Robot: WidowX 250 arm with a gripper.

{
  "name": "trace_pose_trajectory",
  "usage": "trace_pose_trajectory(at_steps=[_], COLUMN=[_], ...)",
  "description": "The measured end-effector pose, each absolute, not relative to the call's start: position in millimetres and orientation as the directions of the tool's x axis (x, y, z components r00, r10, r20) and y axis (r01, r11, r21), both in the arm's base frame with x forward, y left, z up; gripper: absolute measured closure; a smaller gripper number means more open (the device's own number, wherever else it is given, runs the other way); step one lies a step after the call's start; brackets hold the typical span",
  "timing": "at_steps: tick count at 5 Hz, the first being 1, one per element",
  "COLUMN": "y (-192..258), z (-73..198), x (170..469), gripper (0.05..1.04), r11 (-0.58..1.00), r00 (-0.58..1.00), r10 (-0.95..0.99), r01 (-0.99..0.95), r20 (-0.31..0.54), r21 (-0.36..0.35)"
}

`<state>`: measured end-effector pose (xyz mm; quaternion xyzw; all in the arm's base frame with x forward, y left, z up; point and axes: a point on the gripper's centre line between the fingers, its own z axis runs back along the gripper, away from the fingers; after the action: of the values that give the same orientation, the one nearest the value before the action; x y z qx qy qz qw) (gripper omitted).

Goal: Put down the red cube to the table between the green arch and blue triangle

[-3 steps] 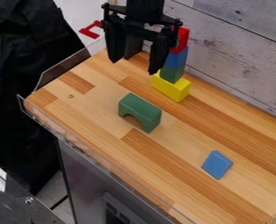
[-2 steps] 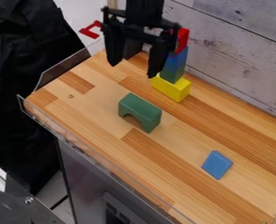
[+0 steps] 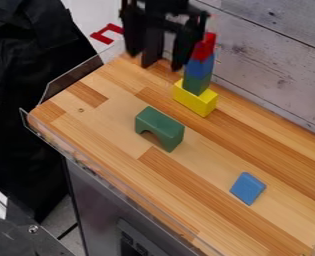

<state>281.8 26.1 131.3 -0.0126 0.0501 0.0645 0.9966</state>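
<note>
the task appears to be standing at its start: the red cube (image 3: 205, 47) is sitting at 1 o'clock, topping a stack rather than resting on the table (image 3: 109, 120). the black gripper (image 3: 154, 60) is hanging at 12 o'clock; its jaws are standing apart and gripping nothing visible, while the cube is lying just outside them. grasping, carrying and releasing are seemingly all awaiting completion. the goal is lying along the line that is running from the green arch (image 3: 161, 125), near centre, towards 4 to 5 o'clock, where the blue triangle (image 3: 248, 188) is resting.

materials: the table is showing pale and reddish-brown wood strips with straight grain. the arch is presenting smooth, matte faces and a curved cut-out; the triangle is exposing a flat, slanted face. beneath the cube, a blue block (image 3: 200, 68) and a green block (image 3: 196, 84) are standing upon a longer, sharp-edged yellow block (image 3: 195, 99).
</note>
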Motion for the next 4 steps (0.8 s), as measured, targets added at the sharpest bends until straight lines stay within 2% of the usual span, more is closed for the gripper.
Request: trace_pose_trajectory(at_steps=[1, 4], y=[25, 20], z=[146, 135], x=[291, 313], gripper=[0.084, 0.084], r11=[0.994, 0.997], r00=[0.992, 0.995], r10=[0.105, 0.033], r01=[-0.106, -0.039], r20=[-0.066, -0.093], r21=[-0.014, -0.061])
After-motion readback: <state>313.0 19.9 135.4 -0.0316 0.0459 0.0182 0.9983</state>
